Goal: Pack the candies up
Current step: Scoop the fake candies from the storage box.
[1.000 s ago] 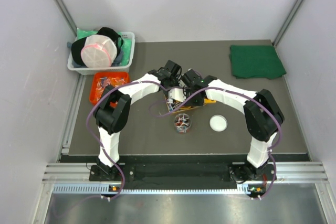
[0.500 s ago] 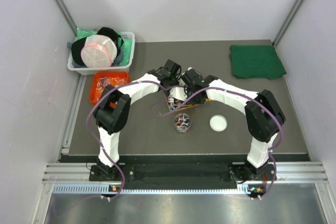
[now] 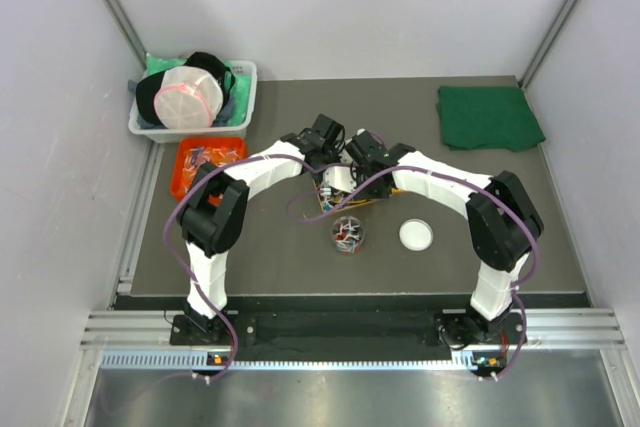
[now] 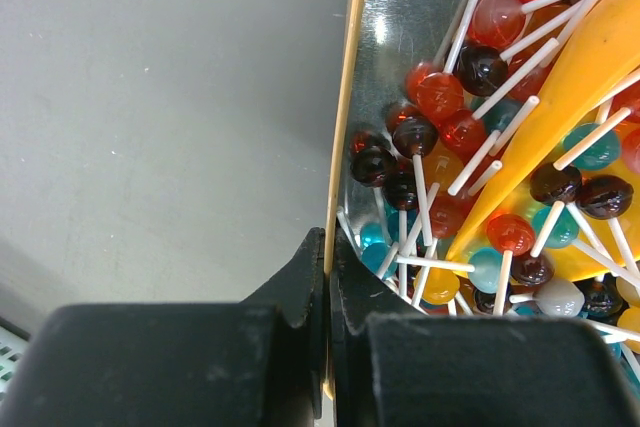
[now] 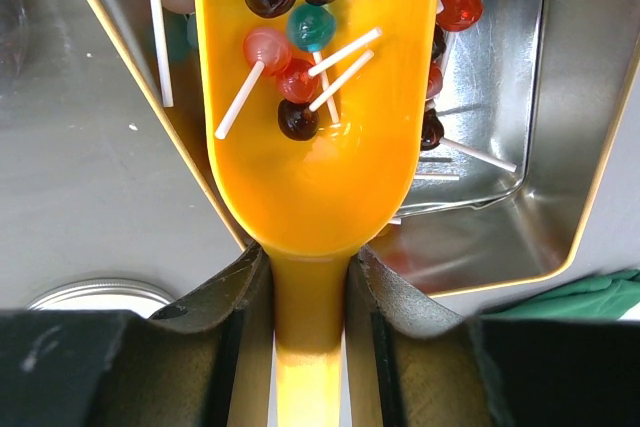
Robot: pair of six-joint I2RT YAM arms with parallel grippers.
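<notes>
Right wrist view: the right gripper (image 5: pixel 308 287) pinches the scoop (image 5: pixel 310 167) by its handle, a few candies (image 5: pixel 300 82) riding in it over the tin (image 5: pixel 495 97). The left gripper (image 4: pixel 327 277) is pressed together on the tin's rim, probably to steady it. A jar (image 3: pixel 349 235) sits just beside the tin.

No legible text, label, brand, number or sign anywhere.

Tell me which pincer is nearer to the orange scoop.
Right. The right pincer grips the orange scoop by its handle. The left pincer is shut on the rim of the metal tin, apart from the scoop lying inside the tin.
</notes>
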